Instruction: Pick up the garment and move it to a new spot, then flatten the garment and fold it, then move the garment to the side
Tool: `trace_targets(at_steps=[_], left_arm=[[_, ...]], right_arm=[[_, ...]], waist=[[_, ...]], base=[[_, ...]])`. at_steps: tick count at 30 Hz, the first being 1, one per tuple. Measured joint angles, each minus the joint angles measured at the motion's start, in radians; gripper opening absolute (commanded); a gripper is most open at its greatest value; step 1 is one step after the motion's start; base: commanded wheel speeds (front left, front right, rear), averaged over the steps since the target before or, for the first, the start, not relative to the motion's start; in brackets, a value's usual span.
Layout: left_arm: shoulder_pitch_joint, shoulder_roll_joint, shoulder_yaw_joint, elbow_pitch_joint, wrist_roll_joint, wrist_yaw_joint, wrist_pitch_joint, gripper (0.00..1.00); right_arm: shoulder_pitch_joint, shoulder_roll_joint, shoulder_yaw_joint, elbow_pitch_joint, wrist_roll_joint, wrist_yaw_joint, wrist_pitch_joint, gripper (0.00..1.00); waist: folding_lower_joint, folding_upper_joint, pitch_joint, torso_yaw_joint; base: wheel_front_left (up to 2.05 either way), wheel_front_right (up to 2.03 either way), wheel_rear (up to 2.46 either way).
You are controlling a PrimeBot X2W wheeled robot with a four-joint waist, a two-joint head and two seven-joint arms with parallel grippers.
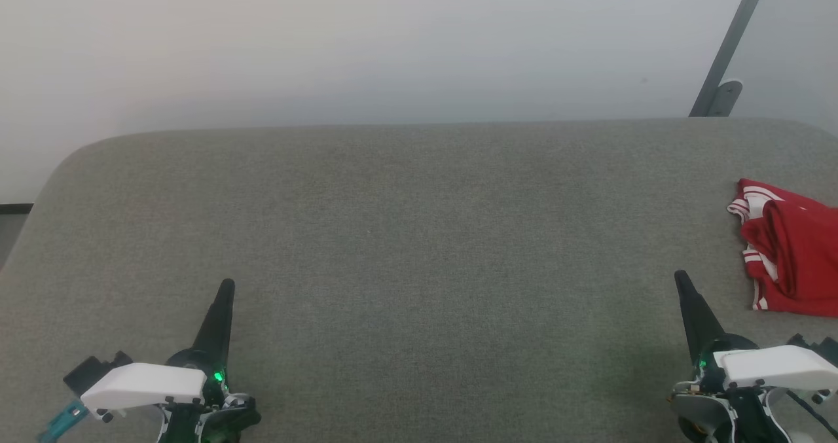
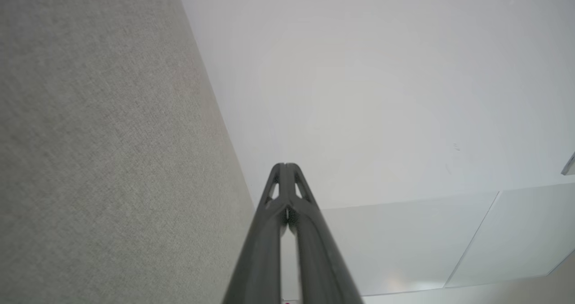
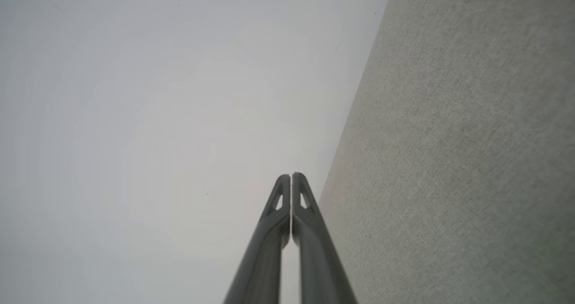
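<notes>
Both sets of jaws are pressed together: left gripper and right gripper sit over the table's near edge. Red shirt lies bunched at the table's right edge.

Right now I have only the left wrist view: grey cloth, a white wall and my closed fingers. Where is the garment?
Observer: The garment lies at the right edge of the grey surface in the head view, partly cut off by the picture's border.
Operator: Is it flat or crumpled?
Observer: It is bunched up, with red folds on top and striped trim showing on its left side.
Operator: Which gripper is nearer to it?
Observer: The right gripper, shut and holding nothing, is just to the left of it and not touching it. The left gripper is far off on the other side.
</notes>
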Motion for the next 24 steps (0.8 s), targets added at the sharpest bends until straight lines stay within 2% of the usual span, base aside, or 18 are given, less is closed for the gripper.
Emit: trace_targets(at_steps=[19, 24], left_arm=[[-0.024, -0.019, 0.01, 0.009, -0.105, 0.0, 0.036, 0.0], [-0.024, -0.02, 0.011, 0.009, -0.105, 0.0, 0.036, 0.0]], right_arm=[[-0.02, -0.001, 0.002, -0.005, 0.14, 0.0, 0.033, 0.0], [-0.02, -0.001, 0.002, -0.005, 0.141, 0.0, 0.033, 0.0]], waist=[[0.0, 0.0, 0.009, -0.012], [0.0, 0.0, 0.009, -0.012]], base=[[0.0, 0.0, 0.0], [0.0, 0.0, 0.0]])
